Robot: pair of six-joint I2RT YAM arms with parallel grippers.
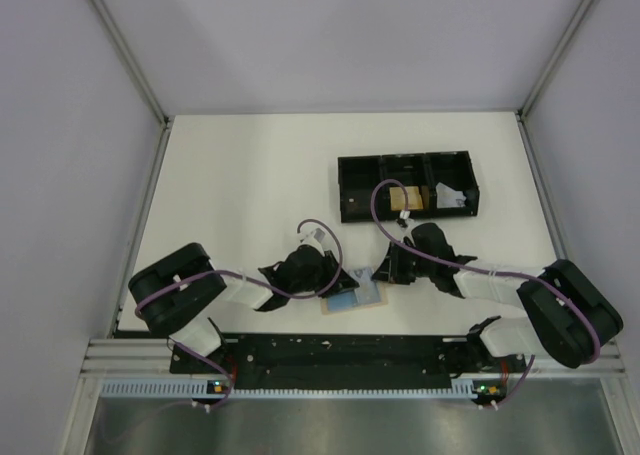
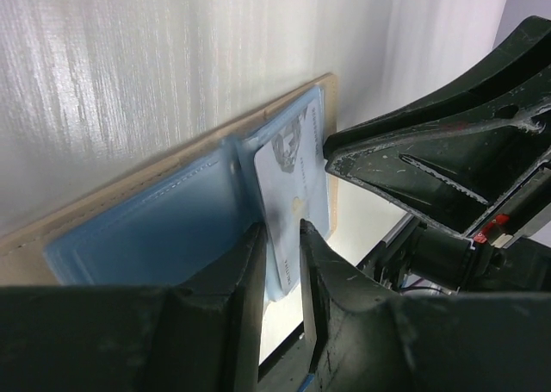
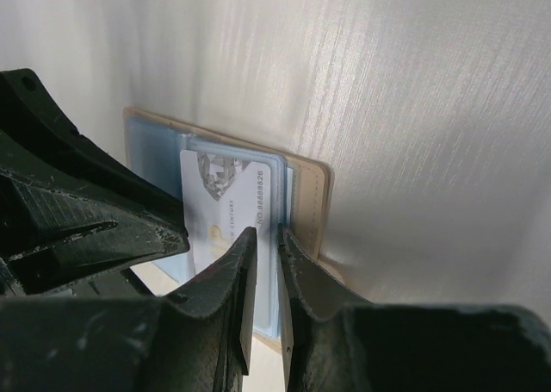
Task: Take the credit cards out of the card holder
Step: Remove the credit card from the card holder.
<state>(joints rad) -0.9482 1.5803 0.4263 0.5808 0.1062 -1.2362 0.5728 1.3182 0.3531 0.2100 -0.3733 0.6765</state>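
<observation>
Card holder lies opened flat on the white worktop, on the arm-base side of the black tray and a bit left of its middle. It has a tan outer border with stitching and blue-grey, slightly glossy inner pocket panels. One credit card sits in the pocket panel that lies toward the tray's side. It is a thin, pale blue-white plastic rectangle with small print and a grey emblem, and it is partly out of the pocket. There are layered edges beside it; can't tell if that is a second card.

The tray is matte black with three compartments, and a tan square block is in its middle one.

Left hand: scuffed black fingers spread a little, with a narrow gap. The tips are at the card's near end and the card shows through the gap. Nothing is seen pinched.

Right hand: fingers are nearly pressed together with only a thin slit, tips on the holder panel next to the card — cannot tell if they nip anything.

Left arm and right arm are both low and folded, forearms angled inward below the tray. The hands meet nose to nose over the holder — close but apart.
</observation>
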